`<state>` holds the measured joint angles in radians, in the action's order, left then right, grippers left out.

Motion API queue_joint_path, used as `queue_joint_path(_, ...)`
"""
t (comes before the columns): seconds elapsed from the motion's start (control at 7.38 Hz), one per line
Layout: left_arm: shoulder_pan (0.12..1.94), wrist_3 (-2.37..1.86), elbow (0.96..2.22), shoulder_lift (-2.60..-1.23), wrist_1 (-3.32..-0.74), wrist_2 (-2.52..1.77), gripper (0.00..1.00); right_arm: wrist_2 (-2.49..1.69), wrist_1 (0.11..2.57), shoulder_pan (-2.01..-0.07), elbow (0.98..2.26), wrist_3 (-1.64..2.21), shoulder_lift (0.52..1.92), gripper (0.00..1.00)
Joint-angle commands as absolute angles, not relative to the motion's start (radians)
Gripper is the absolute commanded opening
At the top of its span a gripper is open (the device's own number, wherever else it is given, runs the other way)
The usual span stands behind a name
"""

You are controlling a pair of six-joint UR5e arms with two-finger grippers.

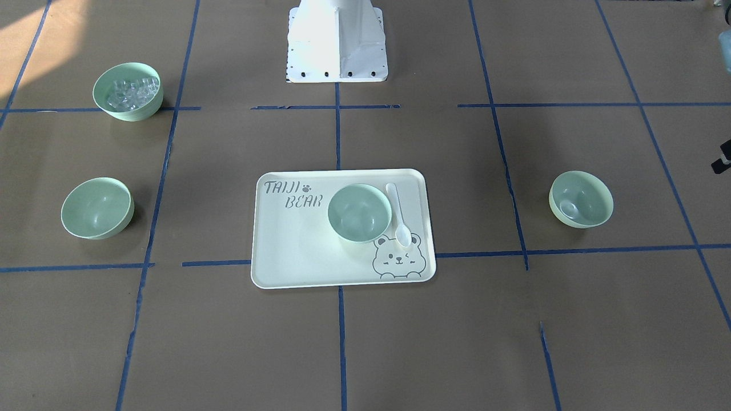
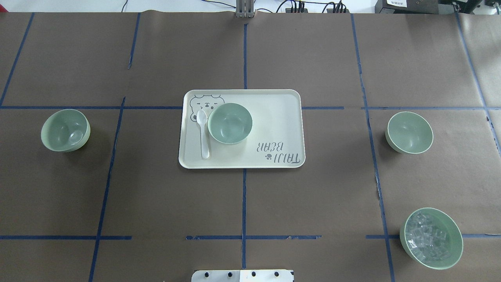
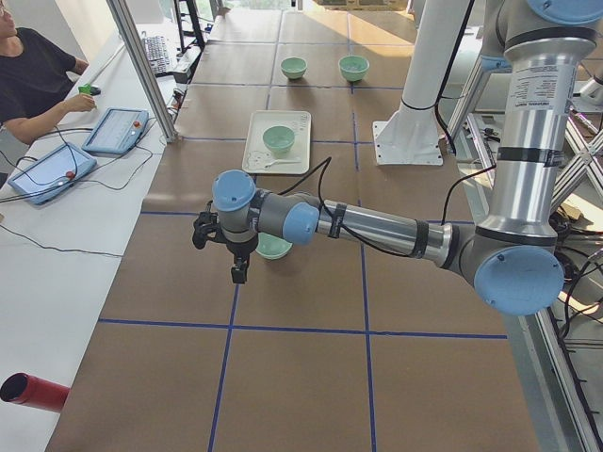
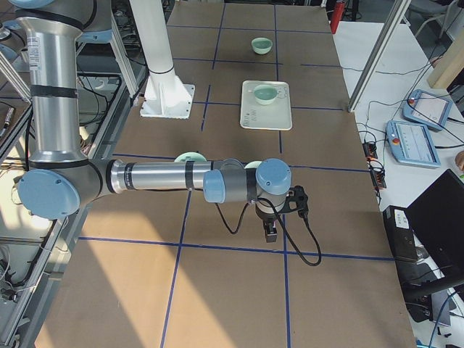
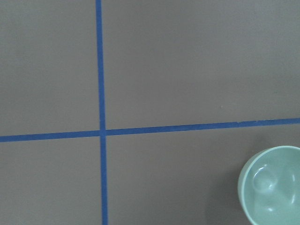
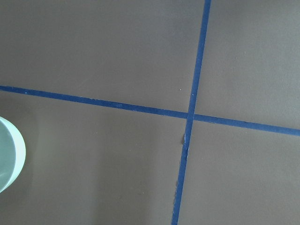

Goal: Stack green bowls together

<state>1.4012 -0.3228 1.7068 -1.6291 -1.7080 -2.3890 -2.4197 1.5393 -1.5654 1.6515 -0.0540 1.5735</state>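
Note:
Three plain green bowls stand apart. One is on the bear-print tray [image 2: 274, 117], at mid-table [image 2: 230, 123] [image 1: 360, 212]. One is on the robot's left [image 2: 65, 130] [image 1: 581, 199]. One is on its right [image 2: 409, 132] [image 1: 97, 207]. My left gripper [image 3: 239, 276] hangs above the table just outside the left bowl [image 3: 273, 247], whose rim shows in the left wrist view [image 5: 274, 185]. My right gripper [image 4: 270, 233] hangs outside the right bowl [image 6: 9, 154]. Neither touches a bowl. I cannot tell whether either gripper is open or shut.
A green bowl of clear ice-like cubes [image 2: 431, 238] stands near the robot on its right. A white spoon [image 2: 203, 133] lies on the tray beside the middle bowl. The robot's white base [image 1: 337, 43] is at the table's near edge. An operator [image 3: 33, 80] sits at the far side.

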Motion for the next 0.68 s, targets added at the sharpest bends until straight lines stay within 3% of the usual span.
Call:
queue_joint_path(0.0, 1.283, -0.579, 1.706, -1.609, -1.883, -2.381, 1.00, -2.425, 1.536, -1.563, 1.661, 0.001, 1.568, 1.00)
queue_joint_path(0.54, 1.060, -0.954, 1.603, -1.598, -2.187, -2.192, 1.00, -2.415, 1.539, -1.539, 1.698, 0.014, 1.566, 1.00)
